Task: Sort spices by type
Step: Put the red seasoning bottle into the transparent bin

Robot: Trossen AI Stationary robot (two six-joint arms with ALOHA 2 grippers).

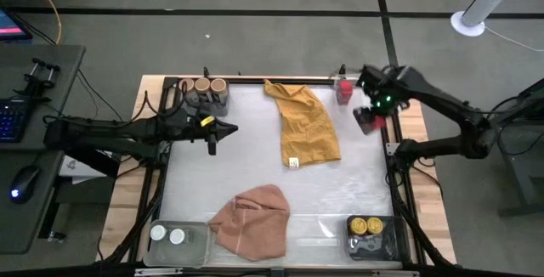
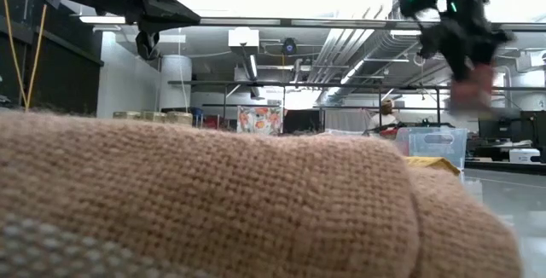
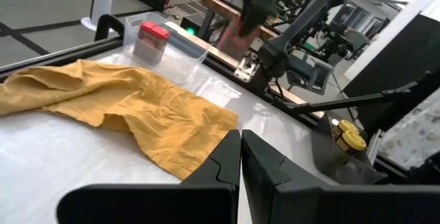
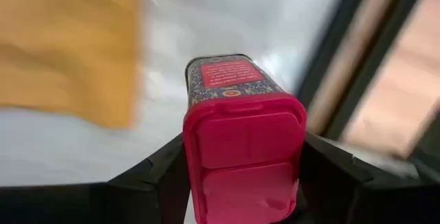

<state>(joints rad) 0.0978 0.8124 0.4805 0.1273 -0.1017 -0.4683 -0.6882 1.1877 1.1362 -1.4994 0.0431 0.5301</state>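
Note:
My right gripper (image 1: 368, 121) hangs over the table's far right part, shut on a red boxy tin (image 4: 242, 141). The low view shows that tin (image 2: 470, 90) lifted high. A second red tin (image 1: 344, 90) stands in the clear tray (image 3: 180, 53) at the far right corner. Three tan-lidded jars (image 1: 211, 85) sit in a tray at the far left. Two white-lidded jars (image 1: 167, 236) are in the near left tray and two yellow-lidded jars (image 1: 367, 224) in the near right tray. My left gripper (image 1: 212, 144) hovers shut at the left, touching nothing. My right gripper pinches the red tin by its two opposite side walls just below the red lid (image 4: 206, 157), one finger (image 4: 161, 165) on each side. The lid end faces the wrist camera and the tin's body points away along the fingers. The tin is lifted clear of the table.
A mustard cloth (image 1: 306, 126) lies spread in the far middle, just left of my right gripper. A pink cloth (image 1: 252, 221) lies bunched at the near middle and fills the low view. Bare table surface (image 1: 221, 175) lies between the cloths.

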